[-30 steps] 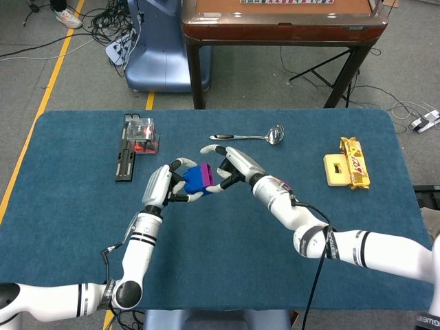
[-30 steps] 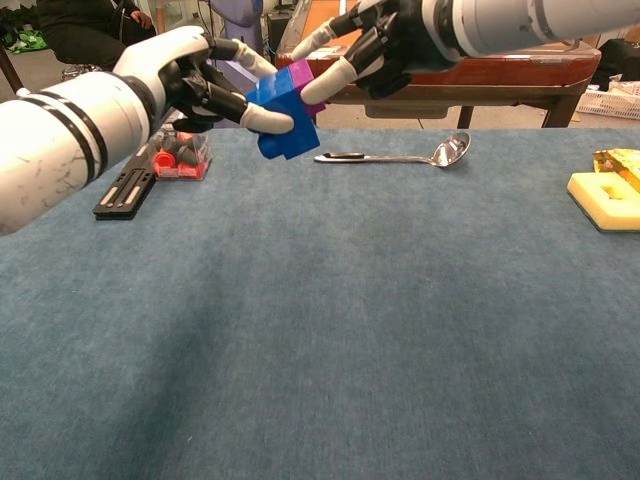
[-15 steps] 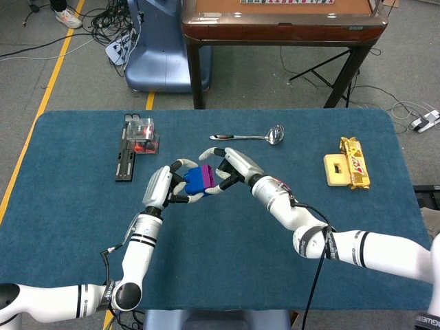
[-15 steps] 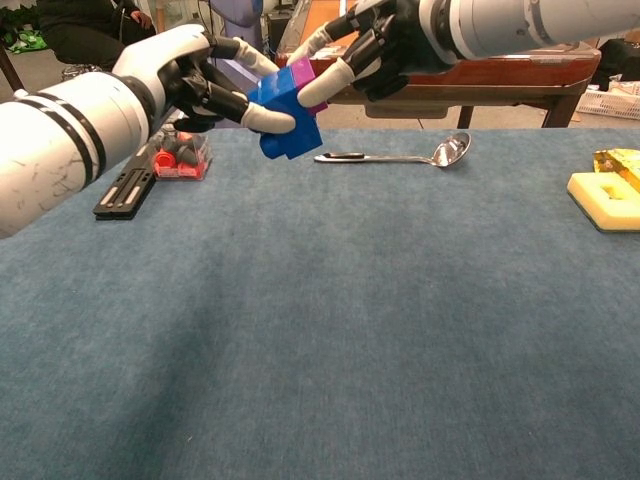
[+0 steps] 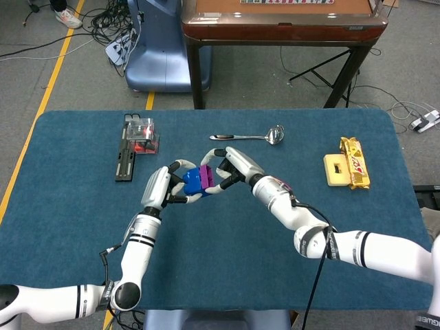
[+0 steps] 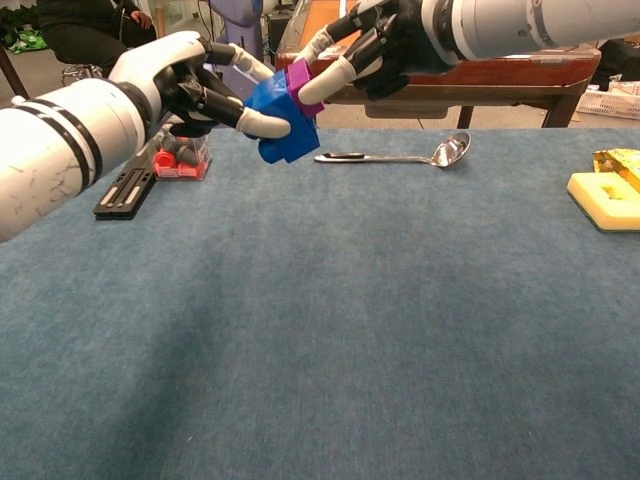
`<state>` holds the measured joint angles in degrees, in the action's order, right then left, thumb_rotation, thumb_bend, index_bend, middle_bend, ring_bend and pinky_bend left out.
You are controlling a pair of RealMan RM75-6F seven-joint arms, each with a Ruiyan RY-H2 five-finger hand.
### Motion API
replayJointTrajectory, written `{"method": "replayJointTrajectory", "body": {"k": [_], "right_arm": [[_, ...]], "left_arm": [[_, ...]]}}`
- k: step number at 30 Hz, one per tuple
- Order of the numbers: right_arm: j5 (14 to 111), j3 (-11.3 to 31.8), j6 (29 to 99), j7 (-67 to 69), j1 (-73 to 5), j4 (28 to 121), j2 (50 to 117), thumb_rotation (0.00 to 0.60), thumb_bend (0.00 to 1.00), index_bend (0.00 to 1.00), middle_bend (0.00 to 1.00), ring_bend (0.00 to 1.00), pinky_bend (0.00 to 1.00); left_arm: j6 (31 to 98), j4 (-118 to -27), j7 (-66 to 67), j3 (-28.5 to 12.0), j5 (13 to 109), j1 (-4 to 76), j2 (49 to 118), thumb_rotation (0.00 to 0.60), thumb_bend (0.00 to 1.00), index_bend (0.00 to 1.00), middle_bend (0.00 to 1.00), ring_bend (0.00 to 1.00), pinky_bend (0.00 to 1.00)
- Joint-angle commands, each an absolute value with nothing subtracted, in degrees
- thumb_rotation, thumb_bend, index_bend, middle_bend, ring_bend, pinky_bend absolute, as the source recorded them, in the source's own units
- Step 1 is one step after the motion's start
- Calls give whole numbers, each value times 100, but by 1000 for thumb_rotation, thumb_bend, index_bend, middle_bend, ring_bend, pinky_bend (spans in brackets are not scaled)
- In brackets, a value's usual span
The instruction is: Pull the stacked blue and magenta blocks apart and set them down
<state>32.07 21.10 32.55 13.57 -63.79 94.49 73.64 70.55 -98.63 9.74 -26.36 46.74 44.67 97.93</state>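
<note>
The blue block [image 5: 193, 181] and the magenta block [image 5: 206, 175] are joined together and held in the air above the middle of the blue surface [image 5: 227, 261], between the two hands. In the head view, the left hand [image 5: 165, 185] holds the blue block from the left side, with its fingers closed around it. The right hand [image 5: 230, 168] comes from the right side and its fingers grip the magenta block. Farther back on the surface lie a spoon [image 5: 251, 136], a black tool with a small clear box [image 5: 135, 143] at the left, and a yellow snack pack [image 5: 347, 170] at the right.

In the chest view, the blue block [image 6: 275, 115] is low and to the left, with one white finger [image 6: 262, 124] of the left hand [image 6: 185, 80] across its front. The magenta block [image 6: 302, 80] sits on its upper right side, pinched by the fingers of the right hand [image 6: 385, 45]. The two blocks are touching, and it is not clear if a gap has opened.

The step in hand appears to be the pulling itself. The next move probably calls for both hands to keep a firm grip and draw apart in opposite directions, perhaps with a little twist, and then to lower each block onto the surface.
</note>
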Motion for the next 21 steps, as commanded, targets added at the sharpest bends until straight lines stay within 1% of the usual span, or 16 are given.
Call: {"method": "replayJointTrajectory", "body": {"k": [1,7,21], "right_arm": [[3262,2125,3207,1393,-6377,9406,7398,600,16,527,1000,1000,1000],[3395,2173,3161,1489,-6339,9379,7437,600,48,553,1000,1000,1000],[3803,2294,3199,1791,-5962,9624,7173,600,50,565,1000,1000,1000]], "left_arm": [[7054,-9868,963,-2637,4684,4461,9790,600,323,653,1000,929,1000],[7035,-9885,956,-2626,4698,4440,9756,600,323,654,1000,929,1000],[6914,-9787,997,-2527,4641,4417,9729,600,323,654,1000,929,1000]]}}
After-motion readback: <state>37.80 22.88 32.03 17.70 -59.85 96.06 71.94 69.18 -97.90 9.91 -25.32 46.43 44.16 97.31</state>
